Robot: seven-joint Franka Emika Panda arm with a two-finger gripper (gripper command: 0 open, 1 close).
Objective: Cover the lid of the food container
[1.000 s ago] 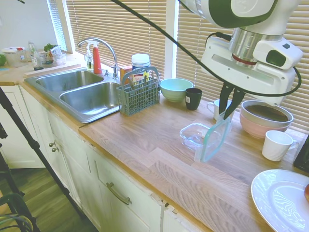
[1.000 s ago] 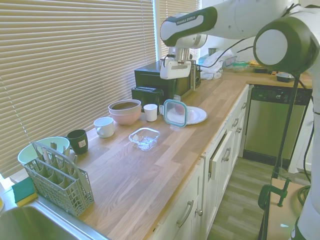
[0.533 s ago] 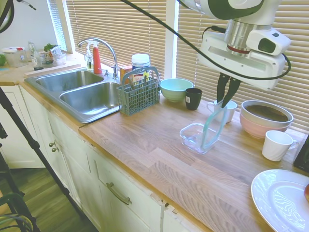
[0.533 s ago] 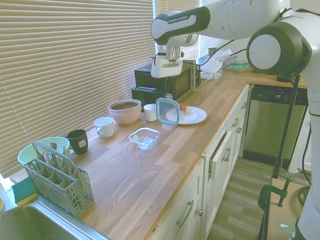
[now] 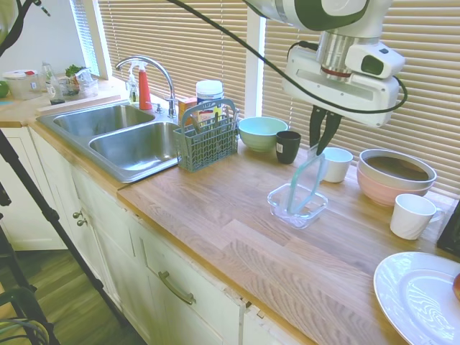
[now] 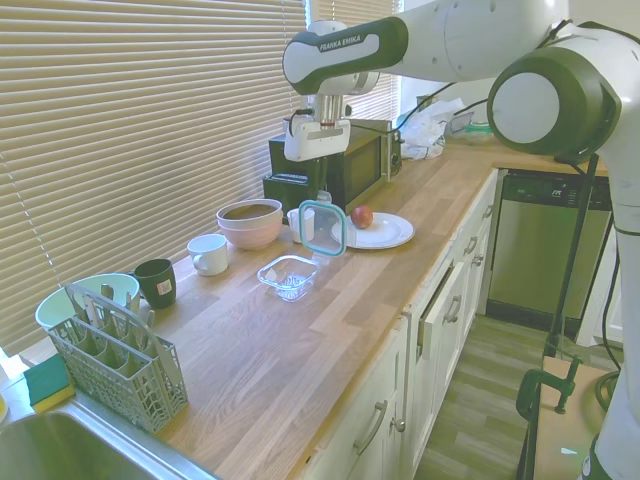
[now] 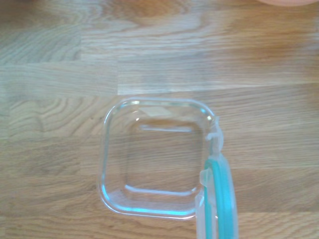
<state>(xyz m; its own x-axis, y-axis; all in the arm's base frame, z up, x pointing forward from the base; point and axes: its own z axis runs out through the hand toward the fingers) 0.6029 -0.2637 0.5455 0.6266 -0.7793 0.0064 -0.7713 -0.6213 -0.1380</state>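
Note:
The clear square food container (image 5: 297, 205) (image 6: 289, 274) (image 7: 152, 163) rests open on the wooden counter. Above it hangs the lid (image 5: 306, 185) (image 6: 321, 228) (image 7: 218, 196), clear with a teal rim seal, held on edge by its top. My gripper (image 5: 321, 141) (image 6: 322, 192) is shut on the lid's upper edge. In the first exterior view the lid's lower edge hangs over the container. In the wrist view the lid stands edge-on beside one wall of the container.
A white mug (image 5: 336, 164), a pink bowl (image 5: 395, 176), a white cup (image 5: 412, 215) and a white plate (image 5: 419, 300) stand around the container. A black mug (image 5: 287, 146), a green bowl (image 5: 261, 132) and a grey cutlery basket (image 5: 208, 140) lie toward the sink (image 5: 141, 144).
My gripper has carried the hanging lid across the counter toward the sink side, from beside the container to over it.

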